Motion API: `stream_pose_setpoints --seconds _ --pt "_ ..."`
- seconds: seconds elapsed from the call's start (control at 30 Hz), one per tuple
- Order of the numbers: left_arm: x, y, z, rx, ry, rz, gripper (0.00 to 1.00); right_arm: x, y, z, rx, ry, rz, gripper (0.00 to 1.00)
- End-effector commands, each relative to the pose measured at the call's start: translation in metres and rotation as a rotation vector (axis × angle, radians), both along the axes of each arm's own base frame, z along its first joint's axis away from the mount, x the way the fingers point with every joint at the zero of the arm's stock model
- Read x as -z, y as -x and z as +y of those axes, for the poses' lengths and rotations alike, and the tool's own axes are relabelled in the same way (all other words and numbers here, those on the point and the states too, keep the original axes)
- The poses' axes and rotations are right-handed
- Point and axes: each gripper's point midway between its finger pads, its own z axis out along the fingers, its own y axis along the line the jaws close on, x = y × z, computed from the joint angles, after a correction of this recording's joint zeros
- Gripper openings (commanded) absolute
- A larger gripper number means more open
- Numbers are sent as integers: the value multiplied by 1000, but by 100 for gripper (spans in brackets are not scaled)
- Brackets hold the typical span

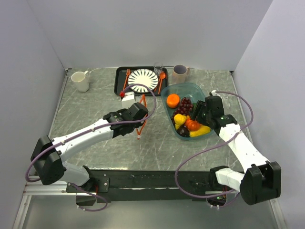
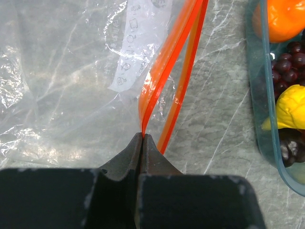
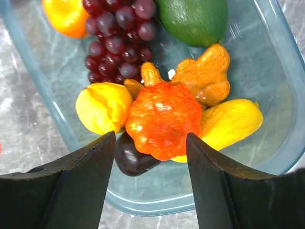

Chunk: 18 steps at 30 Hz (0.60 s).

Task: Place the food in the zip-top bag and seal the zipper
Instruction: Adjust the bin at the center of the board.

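The clear zip-top bag lies left of the teal tub. My left gripper is shut on one side of its orange-red zipper, and the other side runs apart from it. In the top view that gripper is at mid-table. The food is in the tub: a round orange, purple grapes, a green piece, yellow pieces, a dark purple piece and an orange-red ribbed piece. My right gripper is open, its fingers above the orange-red piece.
A black tray at the back holds a striped plate and orange cutlery. A glass and a cup stand beside it, and a white mug stands at the back left.
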Motion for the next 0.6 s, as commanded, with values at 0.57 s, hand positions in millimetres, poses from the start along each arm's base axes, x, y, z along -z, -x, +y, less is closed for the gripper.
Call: stream_pose_setpoints --seconds 0.57 --pt "-26 -7 -12 25 67 -52 1 34 51 63 -296 -104 126 37"
